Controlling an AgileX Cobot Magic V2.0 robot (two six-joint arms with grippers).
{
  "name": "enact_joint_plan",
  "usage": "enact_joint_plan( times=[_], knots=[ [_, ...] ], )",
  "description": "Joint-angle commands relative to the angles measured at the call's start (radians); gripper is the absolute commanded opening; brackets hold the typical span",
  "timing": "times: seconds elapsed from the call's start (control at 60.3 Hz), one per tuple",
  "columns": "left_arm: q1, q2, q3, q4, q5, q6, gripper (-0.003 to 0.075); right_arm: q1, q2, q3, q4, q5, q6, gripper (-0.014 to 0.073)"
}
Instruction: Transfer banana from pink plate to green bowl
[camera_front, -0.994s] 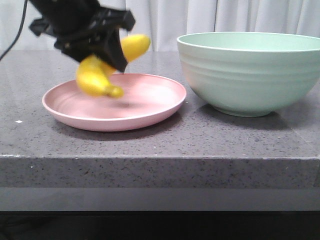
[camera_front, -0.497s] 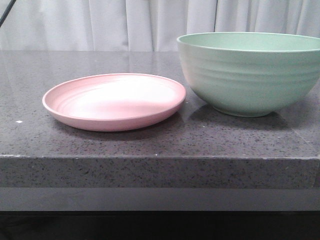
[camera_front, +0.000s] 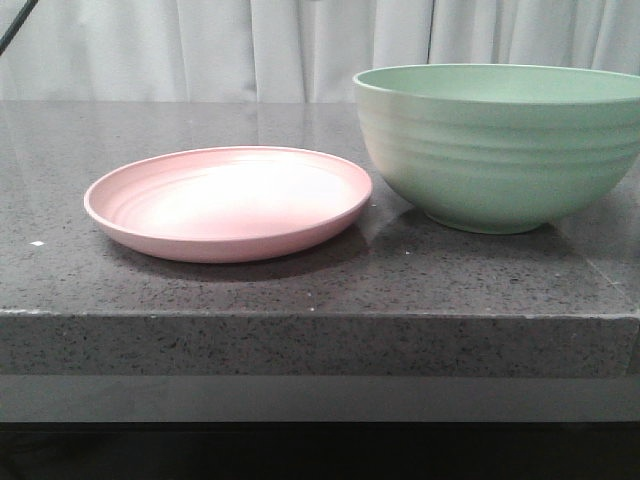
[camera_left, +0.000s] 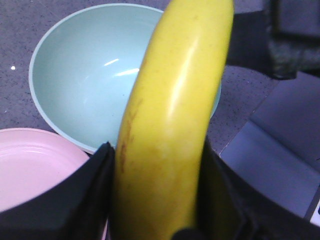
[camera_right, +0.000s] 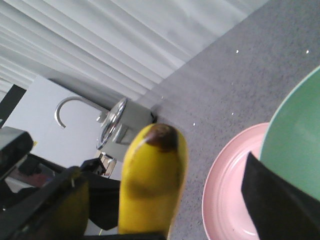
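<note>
My left gripper (camera_left: 157, 200) is shut on the yellow banana (camera_left: 170, 115), held high above the table with the green bowl (camera_left: 85, 75) and the pink plate (camera_left: 30, 165) below it. In the right wrist view the banana (camera_right: 152, 185), dark tip showing, stands between the wide-apart fingers of my right gripper (camera_right: 160, 210), which do not touch it. The front view shows the pink plate (camera_front: 228, 200) bare at left and the green bowl (camera_front: 500, 150) at right. Both grippers and the banana are out of the front view.
The grey stone table ends at a front edge (camera_front: 320, 315). White curtains hang behind. Beyond the table's side, a white unit with a curved metal tap (camera_right: 65, 107) shows in the right wrist view. A grey-blue surface (camera_left: 280, 150) lies beside the table.
Earlier the left gripper held the banana just above the pink plate in the front view. It has since risen out of that view, leaving the plate bare.
</note>
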Motion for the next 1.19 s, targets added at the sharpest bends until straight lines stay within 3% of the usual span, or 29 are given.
enact_joint_plan(
  times=[0.0,0.232,0.398,0.464,0.646,0.713,0.796,0.994,1.061,1.177],
  knots=[
    [-0.010,-0.039,-0.037,-0.010,-0.072,0.000,0.0133,0.001,0.042,-0.034,0.143,0.121,-0.049,0.0631],
    [-0.010,-0.039,-0.037,-0.010,-0.076,0.000,0.0133,0.007,0.151,-0.115,0.150,0.235,-0.055,0.0631],
    [-0.010,-0.039,-0.037,-0.010,-0.079,0.000,0.0133,0.058,0.171,-0.190,0.145,0.210,-0.055,0.0611],
    [-0.010,-0.039,-0.037,-0.010,-0.079,0.000,0.0133,0.074,0.171,-0.208,0.130,0.182,-0.055,0.0528],
    [-0.010,-0.039,-0.037,-0.010,-0.079,0.000,0.0139,0.081,0.171,-0.212,0.126,0.176,-0.055,0.0112],
    [-0.010,-0.039,-0.037,-0.010,-0.079,0.000,0.0147,0.081,0.171,-0.212,0.126,0.176,-0.055,0.0043],
    [-0.010,-0.039,-0.037,-0.002,-0.079,0.000,0.0211,0.081,0.171,-0.212,0.126,0.173,-0.055,0.0029],
    [-0.010,-0.039,-0.037,0.005,-0.079,0.002,0.0585,0.078,0.171,-0.213,0.110,0.114,-0.055,0.0029],
    [-0.010,-0.039,-0.037,0.005,-0.079,0.002,0.0622,0.077,0.172,-0.228,0.081,0.067,-0.071,0.0029],
    [-0.010,-0.039,-0.037,0.005,-0.079,0.002,0.0619,0.077,0.184,-0.301,-0.069,-0.060,-0.104,0.0029]
  ],
)
